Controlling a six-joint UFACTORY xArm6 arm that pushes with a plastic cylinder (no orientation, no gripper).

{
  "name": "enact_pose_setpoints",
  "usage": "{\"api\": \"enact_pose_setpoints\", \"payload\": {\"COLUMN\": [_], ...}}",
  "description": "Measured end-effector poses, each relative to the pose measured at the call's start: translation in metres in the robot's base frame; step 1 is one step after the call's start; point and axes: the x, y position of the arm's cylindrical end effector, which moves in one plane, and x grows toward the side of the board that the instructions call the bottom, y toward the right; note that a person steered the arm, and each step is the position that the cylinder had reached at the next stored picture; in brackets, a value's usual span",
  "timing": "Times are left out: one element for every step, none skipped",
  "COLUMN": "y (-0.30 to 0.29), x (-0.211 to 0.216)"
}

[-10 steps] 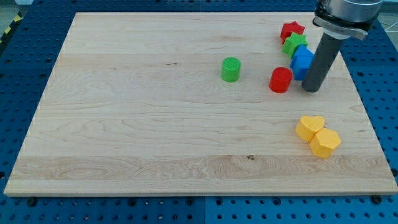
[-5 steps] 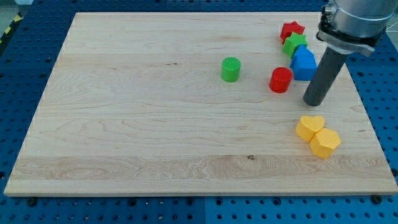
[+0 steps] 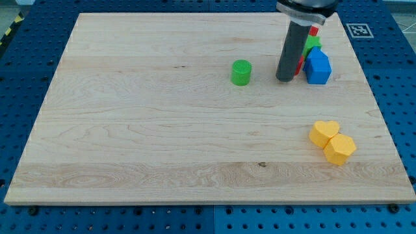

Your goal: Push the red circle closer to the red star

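Rod upright, no gripper fitted; my tip set against red circle, mostly hidden; orientation indiscernible.

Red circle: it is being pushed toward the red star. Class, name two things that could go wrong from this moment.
1. The rod hides most of the red circle, so contact at my tip cannot be checked; the push may glance off.
2. The blue block and green block crowd the red star; pushing further may shove them, or move the star away.
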Motion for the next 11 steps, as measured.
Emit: {"api": "enact_pose_setpoints", "payload": {"y": [-0.001, -0.001, -0.001, -0.001, -0.001, -0.001, 0.008, 0.022, 0.026, 0.026, 0.026], "x": [-0.025, -0.048, -0.064, -0.073, -0.063, -0.042, -0.033, -0.032, -0.034, -0.042, -0.054]}}
